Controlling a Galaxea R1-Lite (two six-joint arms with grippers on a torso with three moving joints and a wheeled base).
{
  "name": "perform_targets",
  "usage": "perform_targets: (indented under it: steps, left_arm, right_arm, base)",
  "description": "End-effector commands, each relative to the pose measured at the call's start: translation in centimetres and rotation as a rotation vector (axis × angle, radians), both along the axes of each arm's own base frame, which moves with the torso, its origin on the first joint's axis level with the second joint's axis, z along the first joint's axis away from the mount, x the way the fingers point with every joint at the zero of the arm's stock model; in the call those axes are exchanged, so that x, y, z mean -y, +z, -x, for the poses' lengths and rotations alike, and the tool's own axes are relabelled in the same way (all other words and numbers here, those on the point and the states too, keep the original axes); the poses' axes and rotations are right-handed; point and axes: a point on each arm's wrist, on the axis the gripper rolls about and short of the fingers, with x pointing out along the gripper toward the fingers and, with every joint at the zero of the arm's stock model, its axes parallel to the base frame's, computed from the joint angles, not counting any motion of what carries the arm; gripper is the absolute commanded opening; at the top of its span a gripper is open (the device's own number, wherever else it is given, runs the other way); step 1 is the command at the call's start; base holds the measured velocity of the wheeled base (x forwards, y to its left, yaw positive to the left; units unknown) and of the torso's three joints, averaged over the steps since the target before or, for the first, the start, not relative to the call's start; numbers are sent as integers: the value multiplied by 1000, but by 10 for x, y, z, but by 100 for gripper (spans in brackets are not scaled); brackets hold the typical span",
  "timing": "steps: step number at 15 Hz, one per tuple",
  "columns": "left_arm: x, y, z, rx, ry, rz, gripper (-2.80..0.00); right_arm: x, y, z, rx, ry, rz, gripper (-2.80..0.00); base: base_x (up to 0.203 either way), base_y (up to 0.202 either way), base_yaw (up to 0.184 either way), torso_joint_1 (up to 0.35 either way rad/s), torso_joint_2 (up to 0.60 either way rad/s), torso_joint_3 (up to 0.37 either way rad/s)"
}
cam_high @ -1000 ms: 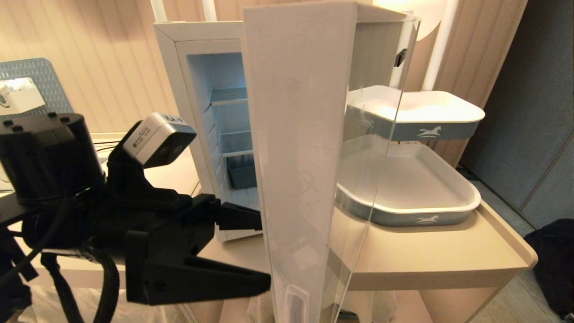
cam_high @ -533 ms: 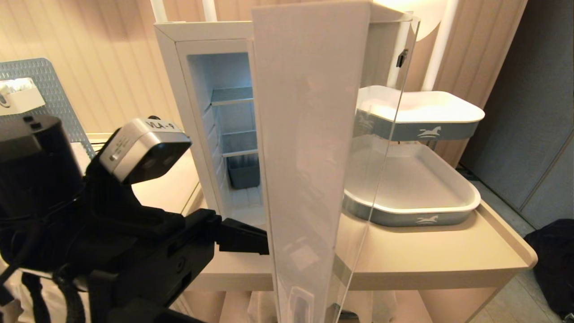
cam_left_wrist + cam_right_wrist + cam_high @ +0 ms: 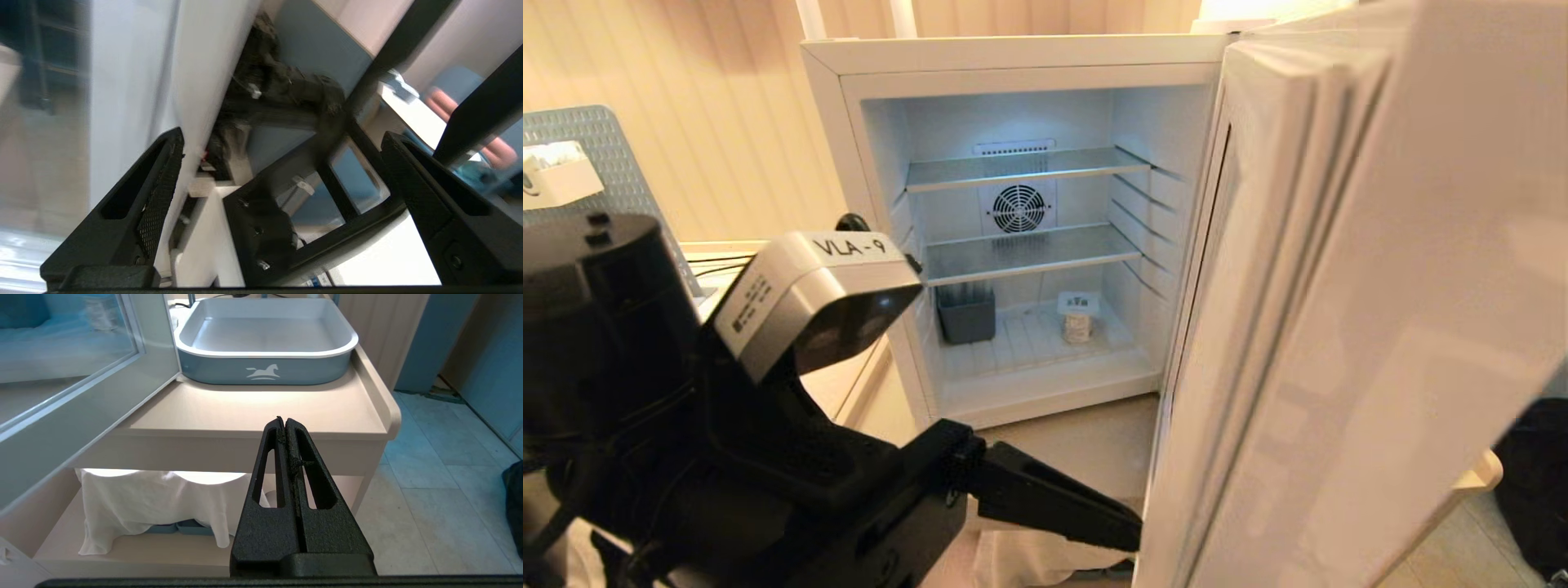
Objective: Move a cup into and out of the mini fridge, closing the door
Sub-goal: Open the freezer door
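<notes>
Door point(image 3: 1364, 327) now swung wide beside left gripper point(image 3: 282, 179), jaws apart; beige counter point(image 3: 261, 412), right jaws closed.

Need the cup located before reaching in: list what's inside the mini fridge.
Inside the mini fridge, the cup and a grey bin stand on the floor; both shelves look bare. The front left corner is hidden by the wrist camera.

Door point(image 3: 1356, 327) swung wide; fridge point(image 3: 1013, 61) mouth open, bin point(image 3: 966, 314) possibly crowding left.
</notes>
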Motion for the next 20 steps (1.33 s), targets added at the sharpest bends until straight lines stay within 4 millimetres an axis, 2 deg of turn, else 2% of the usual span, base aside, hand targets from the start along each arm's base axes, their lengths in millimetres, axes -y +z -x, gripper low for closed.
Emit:
perform_targets:
  steps: [1, 4, 7, 10, 12, 16, 18, 20]
  left_arm:
    - [4, -4, 3, -2, -23, -9, 0]
    - [-9, -1, 1, 10, 111, 0, 0]
    - [-14, 1, 5, 17, 135, 7, 0]
    - [-15, 1, -2, 15, 217, 1, 0]
    - [-31, 3, -8, 14, 410, -7, 0]
    - [-87, 14, -22, -29, 970, -117, 0]
    - [-114, 27, -5, -13, 1304, -171, 0]
    - [-137, 37, 32, 20, 1540, -169, 0]
  right_arm:
    - [0, 0, 0, 0, 1, 1, -280]
    - [0, 0, 0, -2, 1, 1, -280]
    - [0, 0, 0, 1, 1, 1, -280]
    - [0, 0, 0, 0, 1, 1, -280]
    - [0, 0, 0, -1, -1, 1, -280]
    - [0, 0, 0, -1, 1, 1, -280]
    - [0, 0, 0, 1, 1, 1, -280]
    - [0, 0, 0, 1, 1, 1, -280]
  base:
    - [0, 0, 0, 0, 0, 0]
    - [0, 0, 0, 0, 0, 0]
    - [0, 0, 0, 0, 0, 0]
    - [0, 0, 0, 0, 0, 0]
    - [0, 0, 0, 0, 0, 0]
    - [0, 0, 0, 0, 0, 0]
    - [0, 0, 0, 0, 0, 0]
    - [0, 0, 0, 0, 0, 0]
